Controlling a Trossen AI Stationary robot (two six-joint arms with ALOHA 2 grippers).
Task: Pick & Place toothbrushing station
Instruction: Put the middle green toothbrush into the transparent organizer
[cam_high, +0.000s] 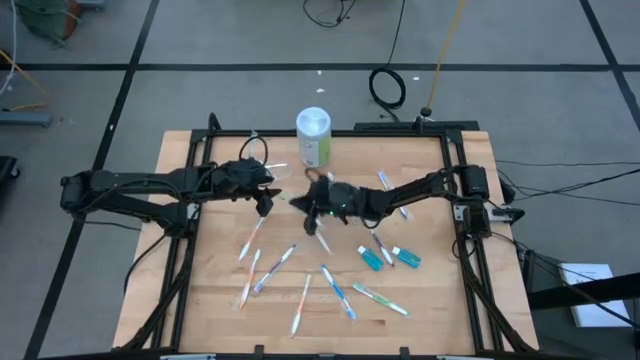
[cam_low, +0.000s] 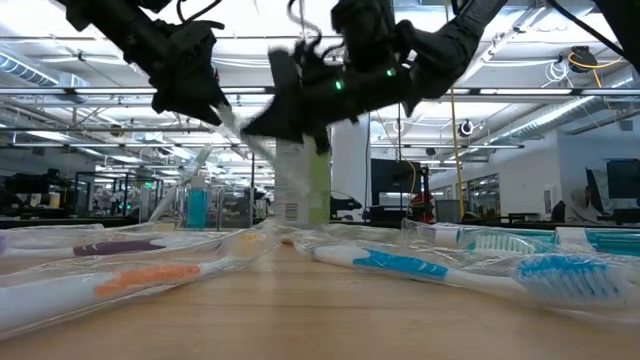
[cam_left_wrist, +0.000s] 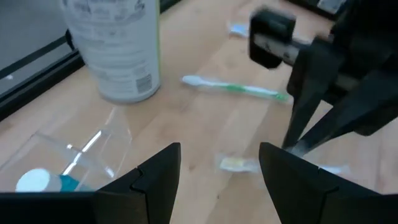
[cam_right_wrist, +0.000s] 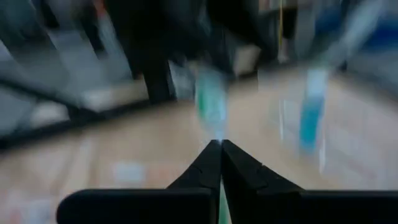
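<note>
While the left pincer (cam_high: 265, 200) hangs released well above the bench (cam_high: 430, 300), holding nothing, we see the clear cup (cam_left_wrist: 68, 163) lying tipped below it, w/ a brush inside. Cup looks thin, light, prob crushable: we'd take it at the rim, gently. The white canister (cam_high: 313, 135) stands upright behind, near the bench's back edge. Mid-bench, the right pincer (cam_high: 315, 215) is clenched, tips fully together; a sliver of green shows betw them in its wrist view, but we can't tell if a brush is truly caught. Loose toothbrushes (cam_high: 338, 292) lie scattered toward the front, most in slick clear wrap: light, stiff, slippery, so grip mid-handle. To the right, blue tubes (cam_high: 372, 259) lie just beside each other: soft, squeezable.
</note>
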